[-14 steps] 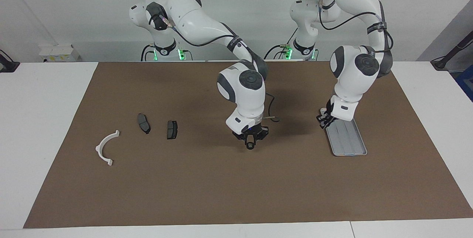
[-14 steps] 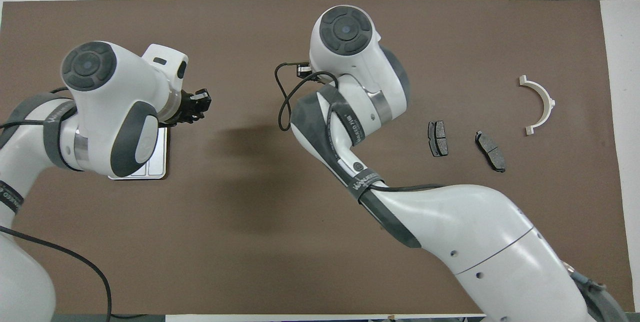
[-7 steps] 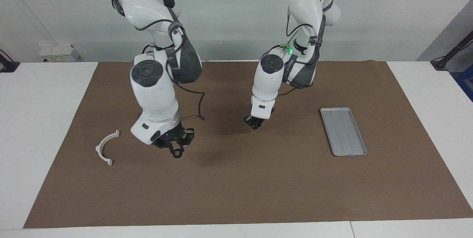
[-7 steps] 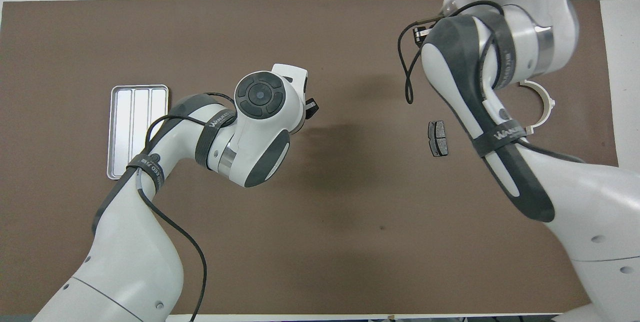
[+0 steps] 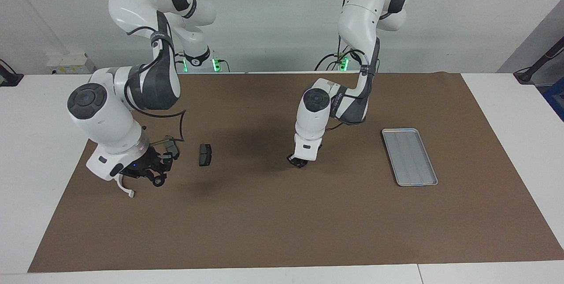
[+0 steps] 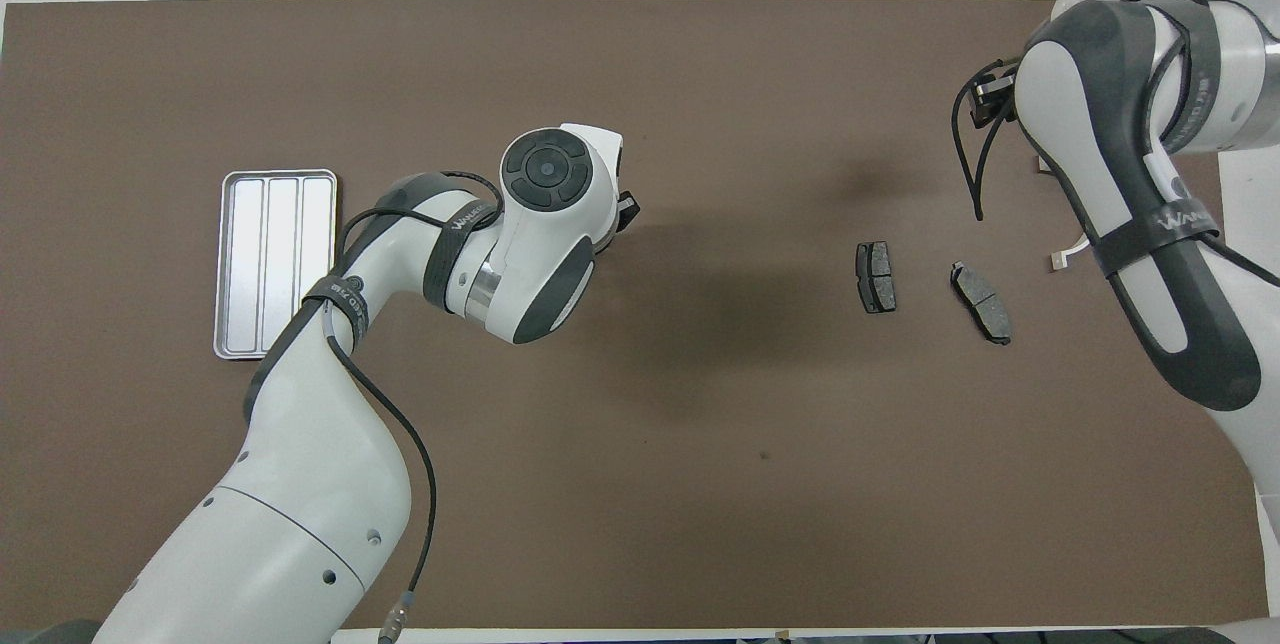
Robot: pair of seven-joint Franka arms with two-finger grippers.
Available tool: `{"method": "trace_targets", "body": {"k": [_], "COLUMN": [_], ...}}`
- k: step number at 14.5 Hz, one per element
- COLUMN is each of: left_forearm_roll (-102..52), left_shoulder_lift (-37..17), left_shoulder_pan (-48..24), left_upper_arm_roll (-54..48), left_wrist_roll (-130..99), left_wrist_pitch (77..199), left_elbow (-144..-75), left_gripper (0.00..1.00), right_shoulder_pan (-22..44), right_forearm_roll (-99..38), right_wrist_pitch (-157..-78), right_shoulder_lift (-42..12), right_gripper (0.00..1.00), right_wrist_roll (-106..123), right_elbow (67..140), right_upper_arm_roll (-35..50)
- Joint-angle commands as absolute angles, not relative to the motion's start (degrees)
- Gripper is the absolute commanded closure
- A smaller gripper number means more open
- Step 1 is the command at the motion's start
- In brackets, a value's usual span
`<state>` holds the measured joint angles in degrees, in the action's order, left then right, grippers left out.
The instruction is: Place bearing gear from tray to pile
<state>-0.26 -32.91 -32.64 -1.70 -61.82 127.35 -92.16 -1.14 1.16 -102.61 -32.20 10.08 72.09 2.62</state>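
- Grey tray [image 5: 410, 156] sits bare at the left arm's end.
- Right gripper [image 5: 157, 179] pinches the dark gear [image 5: 157, 183], low in frame over the pile [image 5: 205, 155].
- Left gripper [image 5: 299, 162] is closed on something at frame centre, waiting.
- We judge the next move: lower, release.

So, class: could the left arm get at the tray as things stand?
Probably yes. The left gripper hangs over bare mat, beside the tray, which lies empty at that arm's end of the table with nothing standing between them.

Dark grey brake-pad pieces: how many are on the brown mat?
2. One dark grey brake-pad piece lies on the mat toward the right arm's end. The second dark grey piece lies beside it, closer to that end. None seems hidden.
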Motion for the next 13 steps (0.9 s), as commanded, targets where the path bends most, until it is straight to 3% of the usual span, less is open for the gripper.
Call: {"method": "trace_targets", "body": {"k": [1,3,4,5,8,13], "left_forearm_roll": [0.61,0.62,0.79,1.49,3.34,3.34], "left_shoulder_lift": [-33.93,-33.93,-33.84,-33.84,-33.4,-22.62], "left_shoulder_pan": [-33.84,-33.84,-33.84,-33.92,-33.75,-28.75], "left_upper_arm_roll": [-0.09,-0.09,-0.09,0.09,0.18,0.09], "left_wrist_roll": [-62.67,-62.75,-62.84,-62.93,-63.72,-63.02], "left_wrist_pitch": [125.07,125.07,124.81,123.76,117.88,111.19], "left_elbow": [-90.09,-90.17,-90.18,-90.09,-88.25,-89.29], "left_gripper": [0.93,0.89,0.61,0.01,0.0,0.0], "right_shoulder_pan": [-3.33,-4.04,-4.04,-4.13,-4.74,-5.8], "right_forearm_roll": [1.14,1.14,1.14,1.14,1.14,1.14], "right_wrist_pitch": [-111.58,-116.52,-117.93,-119.08,-120.4,-126.39], "right_shoulder_lift": [-26.03,-24.79,-24.61,-24.35,-24.43,-25.05], "right_gripper": [1.0,1.0,1.0,1.0,1.0,1.0], "right_wrist_roll": [13.17,14.06,14.67,15.03,15.73,18.54], "right_elbow": [86.01,91.12,92.62,93.68,95.18,99.4], "right_upper_arm_roll": [3.52,3.52,3.52,3.52,3.52,3.43]}}
